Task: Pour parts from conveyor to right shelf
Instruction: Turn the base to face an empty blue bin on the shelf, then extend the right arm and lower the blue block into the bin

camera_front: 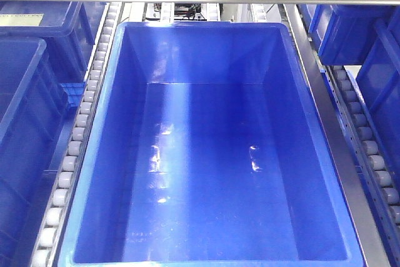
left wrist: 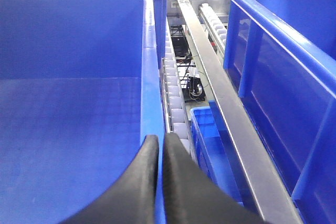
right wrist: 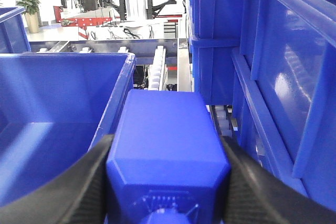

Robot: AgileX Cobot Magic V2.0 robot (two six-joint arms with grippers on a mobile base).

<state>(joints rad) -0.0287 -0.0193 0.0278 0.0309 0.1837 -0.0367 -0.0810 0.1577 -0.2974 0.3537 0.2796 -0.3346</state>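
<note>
A blue part (right wrist: 167,129) fills the right wrist view, and my right gripper (right wrist: 167,141) is shut on it, one black finger against each side. It hangs beside the rim of a large blue bin (right wrist: 63,87) on its left. In the front view a steel rack (camera_front: 331,136) carries a big empty blue bin (camera_front: 206,48) between roller lanes (camera_front: 75,148); neither gripper shows there. My left gripper (left wrist: 160,140) is shut, its fingers pressed together over the rim of another blue bin (left wrist: 73,40). The conveyor is in view.
More blue bins stand on both sides of the middle lane (camera_front: 31,92) (camera_front: 369,35). Stacked bins (right wrist: 273,77) rise close on the right of the held part. A steel rail (left wrist: 220,93), rollers (left wrist: 173,93) and a lower blue bin (left wrist: 210,140) lie right of the left gripper.
</note>
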